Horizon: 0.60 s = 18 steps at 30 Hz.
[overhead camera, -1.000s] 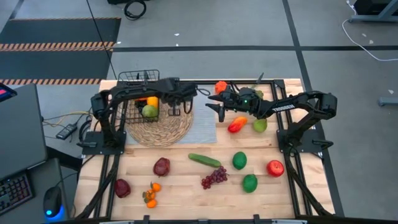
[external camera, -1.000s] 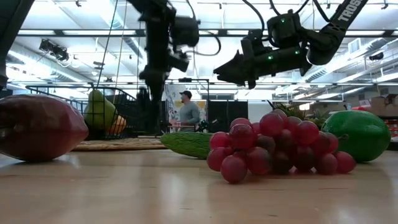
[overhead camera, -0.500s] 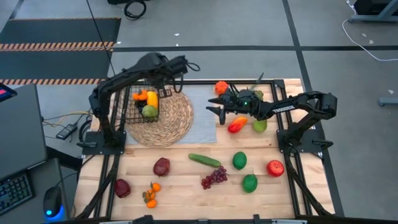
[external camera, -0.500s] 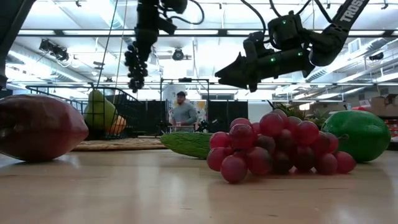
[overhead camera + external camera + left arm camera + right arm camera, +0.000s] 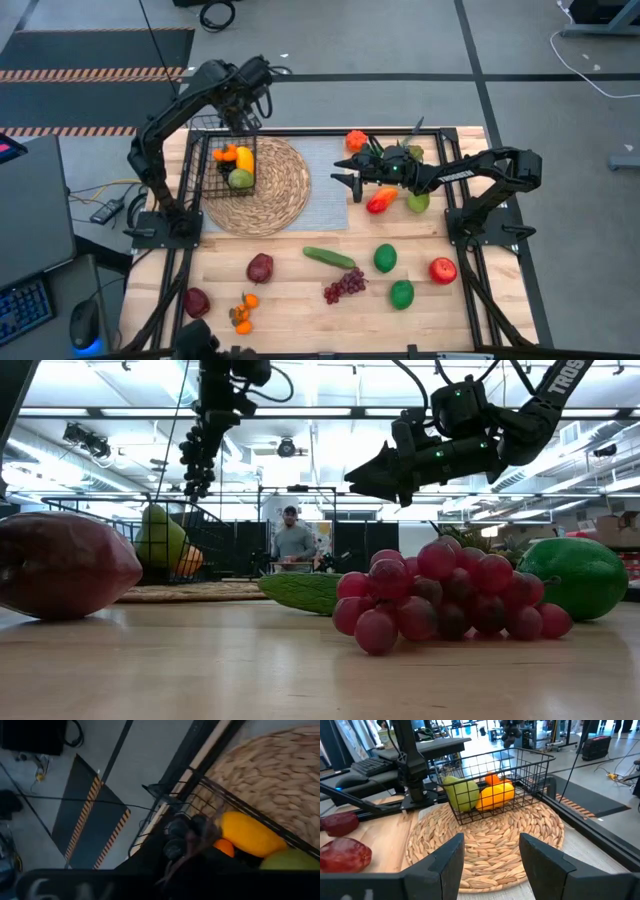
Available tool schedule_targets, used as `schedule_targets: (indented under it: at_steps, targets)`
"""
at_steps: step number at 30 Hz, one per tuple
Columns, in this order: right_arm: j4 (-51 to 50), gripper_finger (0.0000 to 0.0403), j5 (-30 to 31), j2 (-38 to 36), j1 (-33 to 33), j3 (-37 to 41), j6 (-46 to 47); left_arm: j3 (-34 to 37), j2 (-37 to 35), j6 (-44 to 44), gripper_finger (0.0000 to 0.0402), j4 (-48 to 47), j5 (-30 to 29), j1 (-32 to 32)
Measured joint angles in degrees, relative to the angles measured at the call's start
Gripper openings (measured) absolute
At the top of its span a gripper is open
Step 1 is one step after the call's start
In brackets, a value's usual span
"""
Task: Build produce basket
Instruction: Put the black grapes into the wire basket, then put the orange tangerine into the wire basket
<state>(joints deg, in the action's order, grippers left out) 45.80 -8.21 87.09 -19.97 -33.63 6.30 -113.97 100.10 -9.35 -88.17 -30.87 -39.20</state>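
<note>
1. The left gripper (image 5: 240, 100) is clenched on a dark grape bunch (image 5: 197, 455), raised above the wire basket (image 5: 228, 165).
2. The basket rests at the straw mat's (image 5: 275, 195) nine o'clock edge.
3. The right gripper (image 5: 352, 180) hangs released at the mat's three o'clock.

Round woven straw mat (image 5: 258, 187) lies on the wooden table (image 5: 300, 300), partly over a pale grey cloth (image 5: 325, 185) spread at the table's far middle. A spiky green pineapple lies near the far edge. Beyond the table: hazard-striped floor mats (image 5: 90, 73), a keyboard (image 5: 25, 310) with mouse (image 5: 85, 325) at a side desk, and a person (image 5: 292, 540) standing across the room.
</note>
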Motion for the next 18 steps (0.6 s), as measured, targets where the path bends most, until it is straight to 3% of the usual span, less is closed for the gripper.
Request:
schedule_targets:
  at_steps: [11, 18]
  targets:
    - [-1.25, 0.0196, -0.44, 0.0, 0.37, 0.0, 0.16, 0.02, 0.81, -0.01, 0.0219, 1.24, 1.26, -3.68]
    - [-2.91, 0.0196, -0.4, 0.0, 0.4, 0.0, 0.18, 0.02, 1.13, 2.84, 0.0259, -0.29, 7.03, -2.94]
